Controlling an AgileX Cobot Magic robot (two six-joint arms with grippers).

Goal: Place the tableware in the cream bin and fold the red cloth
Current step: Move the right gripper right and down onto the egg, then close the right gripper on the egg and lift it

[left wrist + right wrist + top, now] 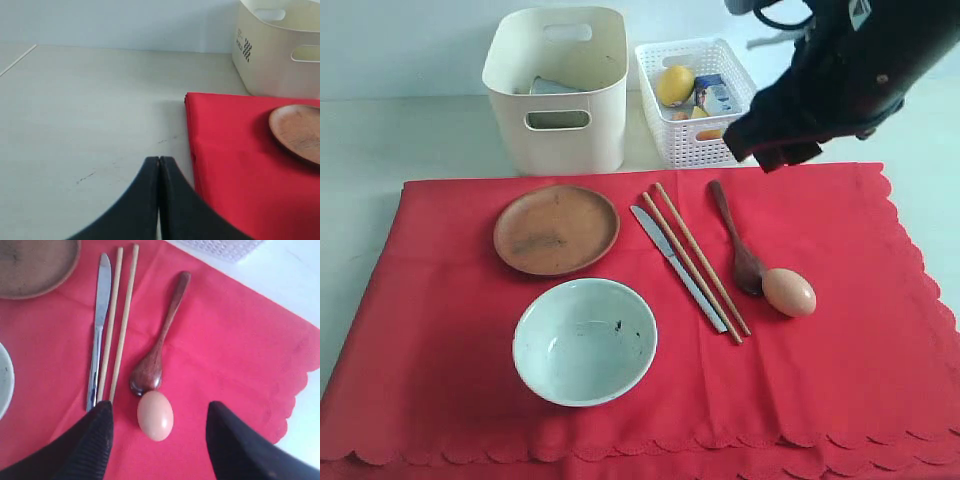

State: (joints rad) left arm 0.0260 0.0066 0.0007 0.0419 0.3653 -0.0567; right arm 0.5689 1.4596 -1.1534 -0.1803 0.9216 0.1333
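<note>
**Asker:** What were your two grippers doing at that moment?

**Me:** My left gripper [159, 167] was clenched, its two fingers pressed flat together with nothing between them. It hung over the bare pale table [75, 110], just beside the edge of the red cloth [840, 380]. My right gripper [160, 409] was released, with its jaws half open and empty. It hovered above a brown egg [155, 415] that lay well below the two fingertips and touched neither.

**Asker:** And where was the tableware?

**Me:** Most of it lay out on the cloth. The round brown plate [556, 229] sat on the left part, toward the back. The pale bowl [585, 340] stood upright just in front of it, nearer the cloth's front edge. To their right, the metal knife [677, 267] and the pair of wooden chopsticks [695, 262] lay side by side on a slant. I could not tell whether the knife touched the nearer stick. The dark wooden spoon [738, 245] lay right of them, its bowl end right against the egg.

**Asker:** And the bin?

**Me:** The cream bin [556, 145] stood on the table behind the cloth, beyond the plate. Something greyish lay inside it, and I could not tell what it was. Just beside the bin, on its right, stood a white lattice basket [660, 125]. It held a lemon [674, 84] and a blue-white carton [718, 95]. The cloth itself was spread flat.
</note>
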